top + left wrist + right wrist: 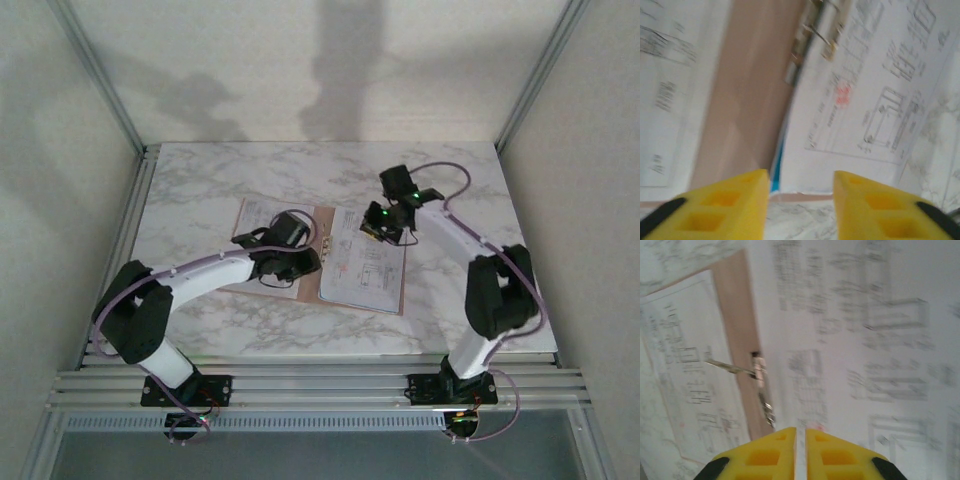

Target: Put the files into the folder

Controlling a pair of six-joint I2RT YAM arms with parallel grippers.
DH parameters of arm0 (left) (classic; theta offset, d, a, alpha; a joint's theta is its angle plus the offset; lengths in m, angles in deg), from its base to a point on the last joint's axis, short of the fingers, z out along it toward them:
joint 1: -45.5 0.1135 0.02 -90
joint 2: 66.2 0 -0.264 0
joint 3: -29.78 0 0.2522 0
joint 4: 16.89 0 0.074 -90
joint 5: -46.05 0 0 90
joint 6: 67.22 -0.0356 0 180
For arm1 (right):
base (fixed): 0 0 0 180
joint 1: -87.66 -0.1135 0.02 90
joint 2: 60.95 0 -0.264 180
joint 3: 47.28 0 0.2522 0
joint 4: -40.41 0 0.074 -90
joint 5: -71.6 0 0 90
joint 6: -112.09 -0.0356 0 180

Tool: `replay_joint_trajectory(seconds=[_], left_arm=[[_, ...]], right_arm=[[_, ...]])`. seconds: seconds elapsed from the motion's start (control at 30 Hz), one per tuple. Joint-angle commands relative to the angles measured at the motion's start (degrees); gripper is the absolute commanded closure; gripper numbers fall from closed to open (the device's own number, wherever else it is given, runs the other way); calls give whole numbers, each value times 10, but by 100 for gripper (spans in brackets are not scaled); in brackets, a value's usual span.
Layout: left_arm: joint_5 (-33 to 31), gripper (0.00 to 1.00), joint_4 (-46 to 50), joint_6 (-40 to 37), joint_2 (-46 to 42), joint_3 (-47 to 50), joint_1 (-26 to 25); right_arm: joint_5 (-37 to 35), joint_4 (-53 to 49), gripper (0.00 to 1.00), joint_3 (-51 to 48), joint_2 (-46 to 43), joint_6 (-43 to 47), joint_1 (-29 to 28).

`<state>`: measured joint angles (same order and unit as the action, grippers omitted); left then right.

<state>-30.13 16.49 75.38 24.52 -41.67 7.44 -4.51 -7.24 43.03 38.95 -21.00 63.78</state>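
The folder (324, 226) lies open and flat on the marble table, pinkish-tan, with a metal clip (815, 31) at its centre strip. One of the files (262, 216) rests on its left leaf and another (366, 276) on its right leaf. A blue strip (775, 172) edges the right-hand sheet (865, 90). My left gripper (308, 262) hovers low over the folder's near edge, and its jaws (801, 200) stand open with nothing between them. My right gripper (384, 232) hangs above the right sheet (870, 340), its jaws (801, 442) shut to a thin slit, with nothing seen in it.
The marble table (200, 180) has bare room behind the folder and to both sides. Metal frame posts and white walls close in the left, right and back. An aluminium rail (320, 385) runs along the near edge by the arm bases.
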Motion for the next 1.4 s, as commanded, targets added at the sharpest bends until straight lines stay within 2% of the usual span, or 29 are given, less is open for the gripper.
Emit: replay_joint_trajectory(seconds=[0.0,0.27,0.37,0.5,0.73,1.2,1.37], left_arm=[[-12,75,33,-10,-29,37,47],[-15,83,29,-30,-87,146,158],[-20,82,27,-31,-103,172,179],[-24,82,27,-30,-121,185,192],[-25,82,26,-35,-120,185,196],[-25,81,25,-46,-94,166,198],[-40,82,41,-59,-81,157,205]], right_arm=[[35,12,91,74,68,27,-14],[63,-67,98,281,247,38,-22],[71,-94,100,332,286,46,-33],[88,-101,100,348,306,43,-42],[113,-101,100,333,284,43,-56],[137,-36,100,160,164,12,-90],[90,-30,100,122,115,6,-93]])
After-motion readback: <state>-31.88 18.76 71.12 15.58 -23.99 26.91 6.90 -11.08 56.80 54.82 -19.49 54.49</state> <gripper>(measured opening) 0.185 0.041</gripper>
